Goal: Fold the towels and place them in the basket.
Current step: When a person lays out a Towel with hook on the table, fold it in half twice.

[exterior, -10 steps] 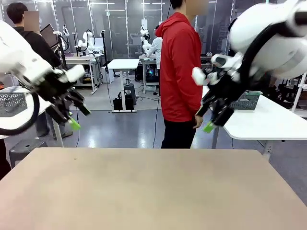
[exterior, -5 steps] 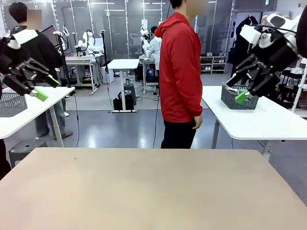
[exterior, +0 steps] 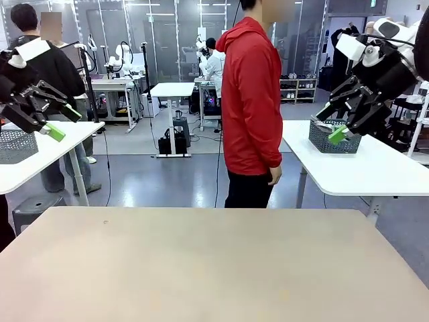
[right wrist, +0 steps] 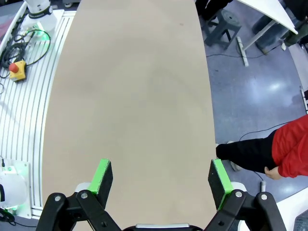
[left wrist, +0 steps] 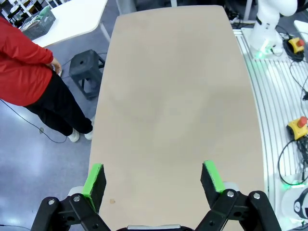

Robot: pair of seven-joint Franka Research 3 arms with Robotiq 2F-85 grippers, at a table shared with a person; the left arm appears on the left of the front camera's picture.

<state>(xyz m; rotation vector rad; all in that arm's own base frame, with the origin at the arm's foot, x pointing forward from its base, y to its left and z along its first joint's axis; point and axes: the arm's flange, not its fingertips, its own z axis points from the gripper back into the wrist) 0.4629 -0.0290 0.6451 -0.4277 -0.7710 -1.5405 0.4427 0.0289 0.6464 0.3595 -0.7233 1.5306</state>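
Hovering high above the table (exterior: 214, 268) with fingers spread wide and nothing between them, the left gripper (left wrist: 153, 175) and right gripper (right wrist: 161, 178) seem parked, waiting, since the basket (exterior: 318, 142), apparently holding the towels (left wrist: 44, 11), sits on the side table (exterior: 375, 171) beside the person (exterior: 251, 100).

No text, label, brand or number can be read in any view. Nothing legible stands on the table (exterior: 214, 268), on the person's red jacket (exterior: 251, 100), or on the left gripper (left wrist: 153, 178) or the right gripper (right wrist: 160, 178).
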